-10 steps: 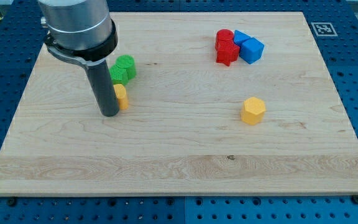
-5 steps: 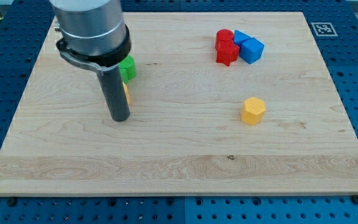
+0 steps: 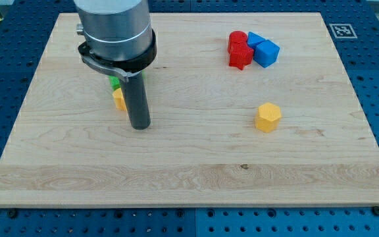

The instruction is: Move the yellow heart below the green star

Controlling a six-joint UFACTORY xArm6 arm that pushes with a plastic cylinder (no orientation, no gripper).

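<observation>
My tip rests on the wooden board at the view's left of centre. A yellow block, its shape mostly hidden by the rod, sits just to the view's left of the rod and slightly above the tip. A green block shows only as a sliver right above the yellow one, largely hidden behind the arm. The yellow block lies directly below the green one, close to it.
A yellow hexagonal block stands at the view's right of centre. Two red blocks and two blue blocks cluster at the view's upper right. A marker tag is on the blue table just right of the board's top right corner.
My tip has moved to the view's right, passing from the left side of the yellow block to its right side. The arm now covers most of the green block.
</observation>
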